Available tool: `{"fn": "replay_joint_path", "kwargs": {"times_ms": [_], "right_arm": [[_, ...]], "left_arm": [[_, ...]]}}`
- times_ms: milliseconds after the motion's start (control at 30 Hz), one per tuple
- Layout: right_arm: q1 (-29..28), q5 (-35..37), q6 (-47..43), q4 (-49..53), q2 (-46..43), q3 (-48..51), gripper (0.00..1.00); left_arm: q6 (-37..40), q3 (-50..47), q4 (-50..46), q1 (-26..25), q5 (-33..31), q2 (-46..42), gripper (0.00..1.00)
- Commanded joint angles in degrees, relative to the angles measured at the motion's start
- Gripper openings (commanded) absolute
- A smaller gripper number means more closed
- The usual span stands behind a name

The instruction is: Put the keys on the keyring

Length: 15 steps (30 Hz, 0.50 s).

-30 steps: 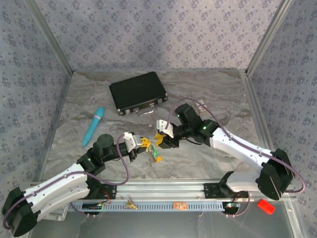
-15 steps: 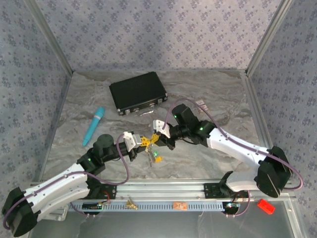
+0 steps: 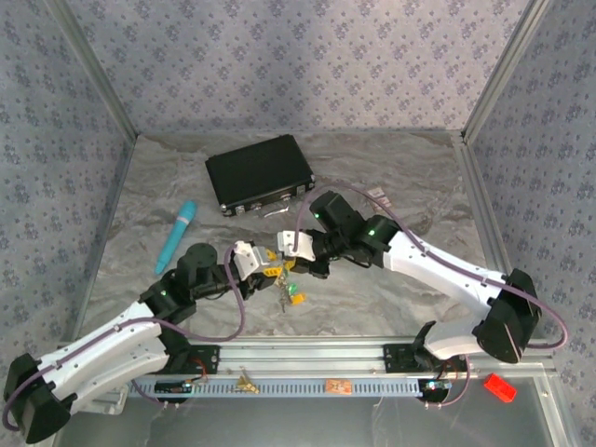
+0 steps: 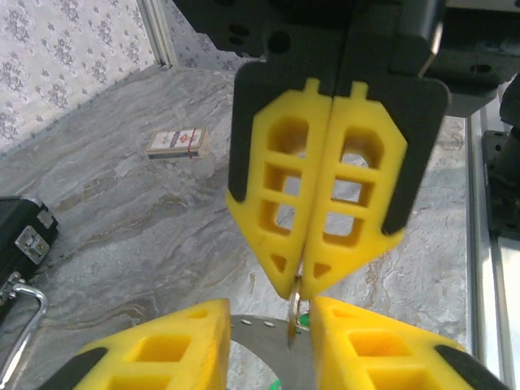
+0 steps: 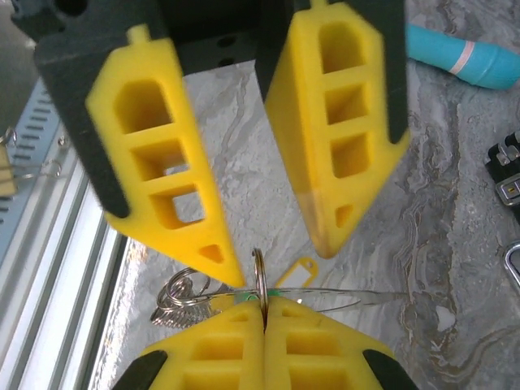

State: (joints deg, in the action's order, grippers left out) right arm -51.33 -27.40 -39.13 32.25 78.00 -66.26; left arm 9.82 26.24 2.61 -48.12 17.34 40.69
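Top cam overhead, wrist cams close, face-to-face

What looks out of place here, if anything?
Nothing spilled or damaged. A brass clip sits on the slotted front rail and a red block lies near its right end, both off the marbled tabletop.

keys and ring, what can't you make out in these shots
- Top view: keys too small to count.
- Left wrist view: small ring mostly hidden inside the shut right gripper.
- Right wrist view: keys blurred and partly behind the open left gripper.
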Motion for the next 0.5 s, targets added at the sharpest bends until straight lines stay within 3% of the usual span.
{"fn": "replay_joint_path", "kwargs": {"times_ms": [0, 333, 467], "right_arm": [[-1.6, 3.5, -4.7, 6.5, 1.7, -4.5, 0.0], [-1.9, 0.6, -4.1, 5.3, 1.8, -5.7, 0.0], [-1.8, -0.2, -2.6, 3.4, 1.2, -5.1, 0.0]], "left_arm": [[1.3, 1.8, -2.4, -0.4, 1.8, 1.0, 0.25], [1.6, 1.6, -1.5, -0.4, 3.4, 1.9, 0.16], [1.4, 1.6, -1.2, -0.3, 3.6, 2.3, 0.16]]}}
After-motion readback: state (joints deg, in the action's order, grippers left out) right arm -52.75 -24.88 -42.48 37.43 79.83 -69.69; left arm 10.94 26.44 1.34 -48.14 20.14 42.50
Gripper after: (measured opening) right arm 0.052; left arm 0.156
